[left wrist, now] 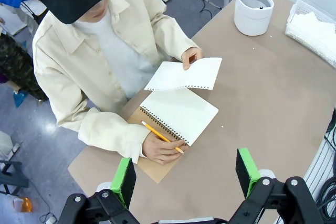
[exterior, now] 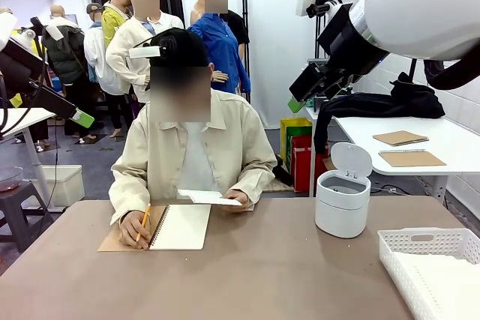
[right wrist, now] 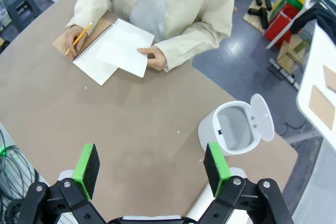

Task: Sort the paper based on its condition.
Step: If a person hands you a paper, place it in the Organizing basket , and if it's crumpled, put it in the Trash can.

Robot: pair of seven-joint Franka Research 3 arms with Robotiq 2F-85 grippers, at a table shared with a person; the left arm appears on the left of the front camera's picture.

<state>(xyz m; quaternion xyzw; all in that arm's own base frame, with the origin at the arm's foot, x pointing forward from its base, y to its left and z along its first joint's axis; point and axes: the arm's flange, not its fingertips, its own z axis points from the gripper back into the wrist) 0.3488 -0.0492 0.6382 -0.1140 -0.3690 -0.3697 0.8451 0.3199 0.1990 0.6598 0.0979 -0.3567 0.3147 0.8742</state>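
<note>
Green-padded left gripper (left wrist: 185,174): high above the table on the robot's side of the notebook (left wrist: 178,114), pointing down at it; jaws spread wide with nothing between them.
Green-padded right gripper (right wrist: 151,162): high over bare tabletop, well apart from the notebook and nearer the bin (right wrist: 233,129); jaws spread wide and empty.
Pencil hand (left wrist: 163,148): rests on the notebook's folded-out brown cover, with the pencil (left wrist: 161,137) slanting beside the spiral binding.
Sheet hand (left wrist: 191,56): thumb and fingers pinch the paper midway along the edge opposite its perforations.
Paper: one loose off-white sheet held up just beyond the notebook's far edge, its perforated edge toward the notebook.
Basket (exterior: 424,239): well apart from the notebook, past the bin at the table's corner; white material lies inside, but how many pieces I cannot tell.
Counts: two grippers, two hands, one held sheet, one notebook, one pencil, one bin with its lid up, one basket.
</note>
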